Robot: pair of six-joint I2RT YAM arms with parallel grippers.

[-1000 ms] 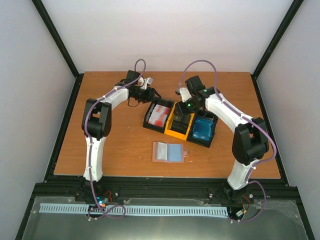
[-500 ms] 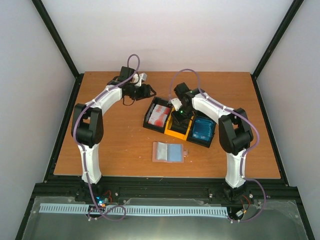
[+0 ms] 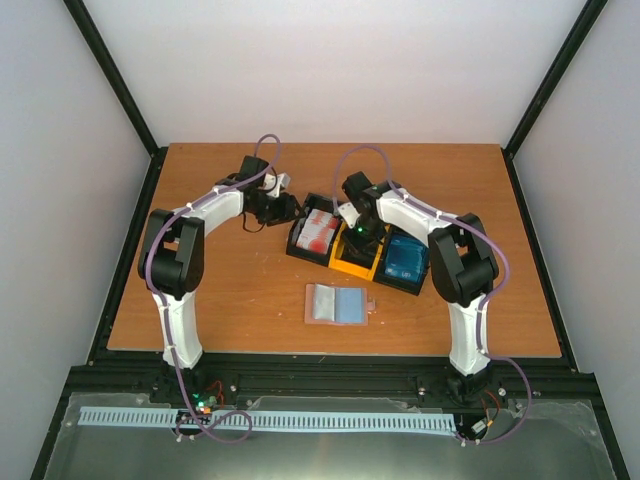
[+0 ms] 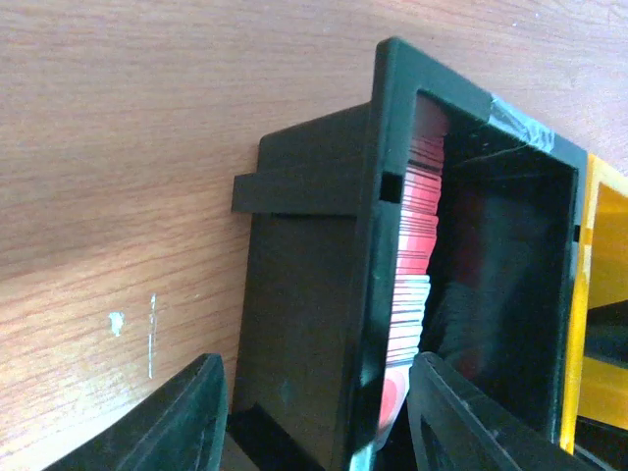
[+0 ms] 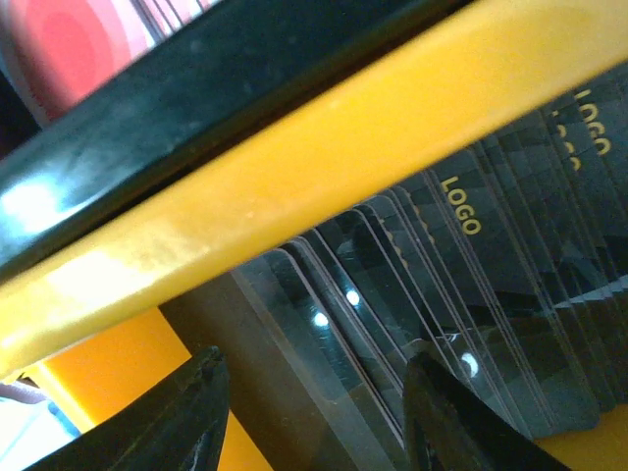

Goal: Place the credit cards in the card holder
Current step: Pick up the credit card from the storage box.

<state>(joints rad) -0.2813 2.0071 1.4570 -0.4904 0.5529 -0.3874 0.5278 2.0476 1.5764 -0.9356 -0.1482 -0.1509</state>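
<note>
Since a second ago: left hand point(image 4: 316, 363) has shifted a little beside the outer end of the black bin point(image 4: 304, 324); right arm has folded inward and its right hand point(image 5: 316, 365) has dropped over the yellow bin point(image 5: 294, 167). Card holder point(image 3: 340, 304) unmoved, lying spread open and flat on the tabletop near the arms' side of the bins, well apart from both hands. Left hand: jaws part open, straddling the bin's end wall, one finger outside and one inside, gripping nothing. Red-and-white cards point(image 4: 417, 245) stand packed on edge just inside that wall. Right hand: jaws part open, nothing clamped, fingertips above the stack of dark cards point(image 5: 461, 294), gold "LOGO" print legible on several; whether a fingertip touches one cannot be told. Blue cards point(image 3: 406, 256) sit in the second black bin point(image 3: 428, 262), touching the yellow bin's right side.
</note>
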